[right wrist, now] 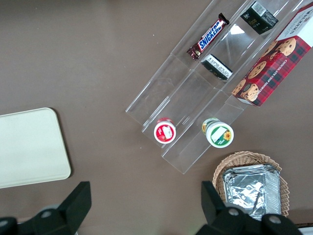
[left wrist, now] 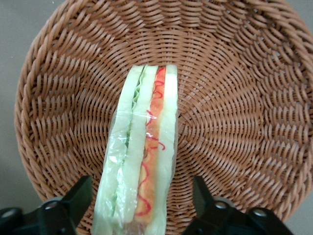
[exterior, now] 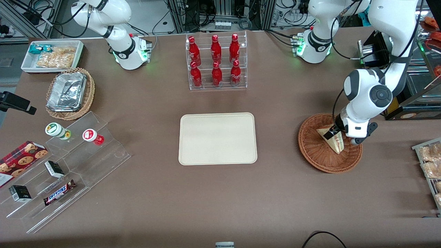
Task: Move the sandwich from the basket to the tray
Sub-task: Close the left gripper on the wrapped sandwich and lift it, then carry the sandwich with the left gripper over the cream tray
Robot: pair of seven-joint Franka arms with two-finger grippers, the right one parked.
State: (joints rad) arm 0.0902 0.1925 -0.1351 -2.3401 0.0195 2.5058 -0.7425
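The sandwich (exterior: pixel 335 142) is a plastic-wrapped wedge of white bread with red, orange and green filling. It lies in the reddish-brown wicker basket (exterior: pixel 311 151) toward the working arm's end of the table. My left gripper (exterior: pixel 340 137) is lowered into the basket over the sandwich. In the left wrist view the gripper (left wrist: pixel 141 190) is open, with one black finger on each side of the sandwich (left wrist: pixel 146 147) and a gap between each finger and the wrap. The basket (left wrist: pixel 244 98) fills that view. The cream tray (exterior: pixel 217 138) lies flat at the table's middle with nothing on it.
A clear rack of red bottles (exterior: pixel 216 62) stands farther from the front camera than the tray. A clear stepped stand (exterior: pixel 65 165) with snacks, a tan basket with a foil container (exterior: pixel 69 92) and a white bin (exterior: pixel 51 55) lie toward the parked arm's end. Bagged snacks (exterior: pixel 430 162) lie beside the basket.
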